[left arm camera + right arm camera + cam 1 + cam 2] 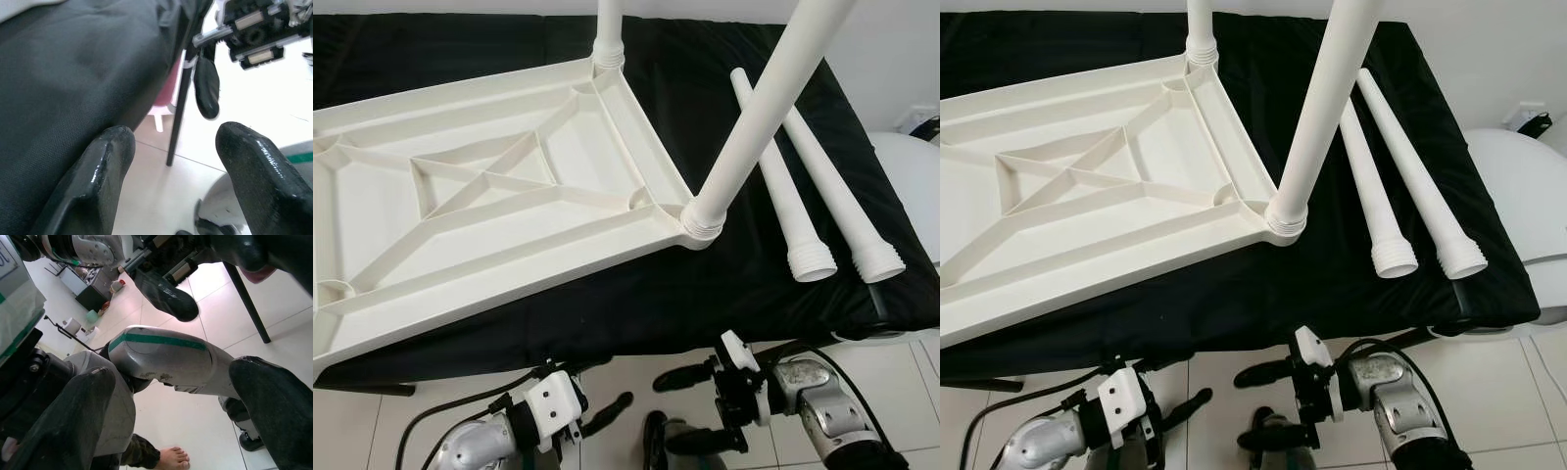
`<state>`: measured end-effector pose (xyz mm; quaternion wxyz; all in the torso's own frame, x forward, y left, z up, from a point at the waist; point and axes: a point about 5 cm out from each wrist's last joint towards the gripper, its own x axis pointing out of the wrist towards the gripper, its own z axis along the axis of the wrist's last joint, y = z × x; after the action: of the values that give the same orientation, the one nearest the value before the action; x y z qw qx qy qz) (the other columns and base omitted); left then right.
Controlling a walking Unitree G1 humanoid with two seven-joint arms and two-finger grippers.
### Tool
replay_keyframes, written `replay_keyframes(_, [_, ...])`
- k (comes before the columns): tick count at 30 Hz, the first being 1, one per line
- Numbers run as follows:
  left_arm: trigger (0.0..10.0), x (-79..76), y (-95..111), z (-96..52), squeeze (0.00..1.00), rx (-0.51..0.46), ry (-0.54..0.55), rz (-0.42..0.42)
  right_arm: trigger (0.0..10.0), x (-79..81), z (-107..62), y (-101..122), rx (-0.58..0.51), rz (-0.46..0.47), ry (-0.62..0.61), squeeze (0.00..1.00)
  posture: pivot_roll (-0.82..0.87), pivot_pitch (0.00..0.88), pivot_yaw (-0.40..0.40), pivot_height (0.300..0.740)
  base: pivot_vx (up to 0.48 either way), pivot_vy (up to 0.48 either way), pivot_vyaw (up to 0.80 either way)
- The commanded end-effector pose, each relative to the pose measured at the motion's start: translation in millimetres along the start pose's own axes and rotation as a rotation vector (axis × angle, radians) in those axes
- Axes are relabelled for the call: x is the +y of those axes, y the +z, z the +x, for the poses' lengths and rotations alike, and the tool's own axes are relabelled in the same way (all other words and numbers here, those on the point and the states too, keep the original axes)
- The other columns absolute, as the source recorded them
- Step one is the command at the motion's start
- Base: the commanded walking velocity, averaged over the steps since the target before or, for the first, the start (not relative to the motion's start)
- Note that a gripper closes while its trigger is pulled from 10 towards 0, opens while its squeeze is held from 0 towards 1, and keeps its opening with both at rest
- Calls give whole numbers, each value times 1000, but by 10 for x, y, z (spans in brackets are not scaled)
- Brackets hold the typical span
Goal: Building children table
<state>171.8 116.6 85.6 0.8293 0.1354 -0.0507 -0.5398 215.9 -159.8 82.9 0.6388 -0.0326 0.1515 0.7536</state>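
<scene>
Your left gripper (607, 416) hung low, fingers spread, empty. Your right gripper (690, 409) likewise spread, empty. Upturned white tabletop (480, 211) lay ahead, above both; two loose legs (803, 186) beyond right gripper on black cloth (724, 284).

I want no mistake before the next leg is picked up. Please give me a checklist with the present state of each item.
1. Two legs fitted upright in tabletop corners: ok.
2. Two loose legs lying on the black cover, beside the tabletop, threaded ends toward the robot: ok.
3. Left tool open and empty: ok.
4. Right tool open and empty: ok.
5. Both tools low, below the cover's front edge, not yet near the legs: not ok.
6. Fitted legs screwed tight: cannot tell.
</scene>
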Motion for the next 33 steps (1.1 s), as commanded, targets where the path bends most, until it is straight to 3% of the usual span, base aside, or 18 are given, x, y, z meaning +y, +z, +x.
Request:
replay_keyframes(1, [10000, -121, 116, -27, 0, -11, -105, -23, 10000, 99, 13, 10, 14, 10, 62, 0, 94, 279, -47, 740, 0, 0, 0])
replay_keyframes(9, [10000, -163, 376, -51, 0, -47, -147, -6, 10000, 155, 15, 190, 6, -32, 114, 0, 111, 283, -62, 740, 0, 0, 0])
replay_keyframes(14, [10000, -104, 476, -96, 0, -41, -120, 1, 10000, 113, 18, 311, -16, -62, 116, 0, 125, 273, -65, 740, 0, 0, 0])
replay_keyframes(18, [10000, 65, 532, -147, 0, -27, -14, -17, 10000, -19, -6, 438, -57, -105, 57, 0, 137, 252, -53, 740, 0, 0, 0])
replay_keyframes(19, [10000, 181, 536, -149, 0, -22, 55, -22, 10000, -105, -23, 497, -81, -121, 7, 0, 135, 245, -53, 740, 0, 0, 0])
replay_keyframes(23, [10000, 390, 496, -63, 0, -19, 223, -23, 10000, -244, -18, 558, -155, -126, -127, 0, 130, 215, -34, 740, 0, 0, 0])
replay_keyframes(28, [10000, 433, 506, -27, 0, -33, 280, -9, 10000, -240, -6, 546, -174, -117, -154, 0, 130, 210, -30, 740, 0, 0, 0])
replay_keyframes(31, [10000, 608, 486, 36, 0, -59, 388, -37, 10000, -226, -19, 489, -210, -91, -253, 0, 105, 185, -9, 740, 0, 0, 0])
replay_keyframes(33, [10000, 629, 483, 43, 0, -62, 401, -43, 10000, -222, -20, 481, -216, -86, -267, 0, 100, 180, -5, 740, 0, 0, 0])
